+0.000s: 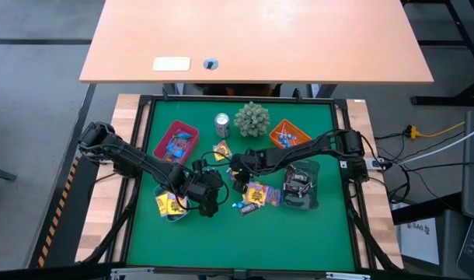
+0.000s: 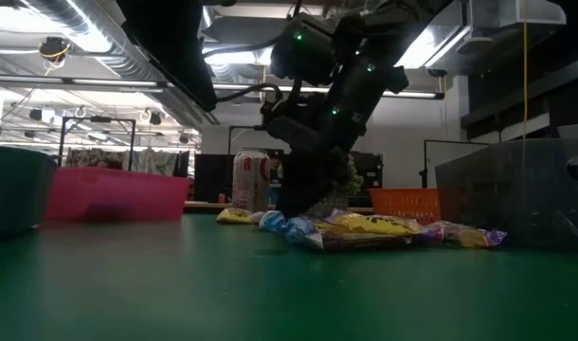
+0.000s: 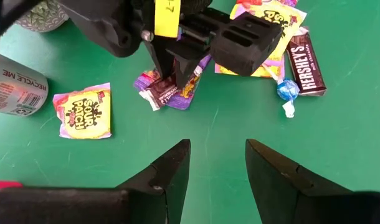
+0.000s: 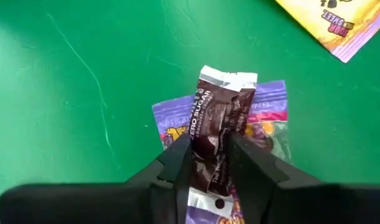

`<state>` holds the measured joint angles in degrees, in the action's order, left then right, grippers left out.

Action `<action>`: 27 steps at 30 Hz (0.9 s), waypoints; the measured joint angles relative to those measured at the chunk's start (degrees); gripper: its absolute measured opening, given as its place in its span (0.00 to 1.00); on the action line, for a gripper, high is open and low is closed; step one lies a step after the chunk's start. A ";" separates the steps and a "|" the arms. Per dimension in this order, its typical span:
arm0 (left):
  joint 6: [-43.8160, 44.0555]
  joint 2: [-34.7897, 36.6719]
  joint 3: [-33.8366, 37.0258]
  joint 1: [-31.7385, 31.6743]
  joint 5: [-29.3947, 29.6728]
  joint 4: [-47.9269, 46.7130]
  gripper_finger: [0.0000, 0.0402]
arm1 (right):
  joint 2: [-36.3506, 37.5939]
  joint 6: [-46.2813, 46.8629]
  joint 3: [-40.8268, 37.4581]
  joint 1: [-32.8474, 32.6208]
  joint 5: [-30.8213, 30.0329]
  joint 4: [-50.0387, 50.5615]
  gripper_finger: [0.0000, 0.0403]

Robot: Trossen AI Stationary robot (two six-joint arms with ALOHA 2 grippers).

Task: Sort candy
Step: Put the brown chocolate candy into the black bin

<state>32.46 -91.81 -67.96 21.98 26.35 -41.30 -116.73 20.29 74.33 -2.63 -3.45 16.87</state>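
Sorted: candy in the red tray (image 1: 192, 127) and other trays; unsorted: a loose pile (image 1: 256, 196) remains mid-mat. My right gripper (image 4: 210, 163) pinches a brown mini bar (image 4: 216, 134); my left gripper (image 3: 217, 163) hangs spread and empty.

You had a green table mat (image 1: 245, 233) carrying everything. On it sat a pink tray (image 1: 177, 141), an orange tray (image 1: 290, 134), a clear bin (image 1: 301, 187), a silver can (image 1: 222, 124) and a green spiky plant ball (image 1: 252, 118). Loose candy (image 1: 256, 197) lay scattered mid-mat, including a yellow Sour Patch packet (image 3: 84, 111), a Hershey's bar (image 3: 306, 64) and a blue-wrapped piece (image 3: 288, 89).
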 joint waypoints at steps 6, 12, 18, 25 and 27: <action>0.01 0.00 0.00 0.00 0.00 0.02 0.36 | -0.06 -0.02 0.02 0.01 -0.02 -0.30 0.11; 0.01 0.00 0.00 0.00 0.00 0.02 0.36 | -0.10 -0.27 -0.01 0.00 -0.02 -0.40 0.02; 0.01 0.00 0.00 0.00 0.00 0.02 0.36 | 0.36 -1.27 -0.11 0.00 0.01 -0.28 0.02; 0.01 0.00 0.00 0.00 0.00 0.02 0.36 | 4.83 -2.57 -0.31 0.02 0.03 1.93 0.01; 0.02 0.00 0.00 0.00 0.00 0.03 0.36 | 6.50 -2.78 -0.31 0.02 0.10 3.02 0.00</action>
<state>32.48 -91.81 -67.96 21.98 26.35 -41.27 -110.23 17.52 74.02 -2.61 -3.35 19.89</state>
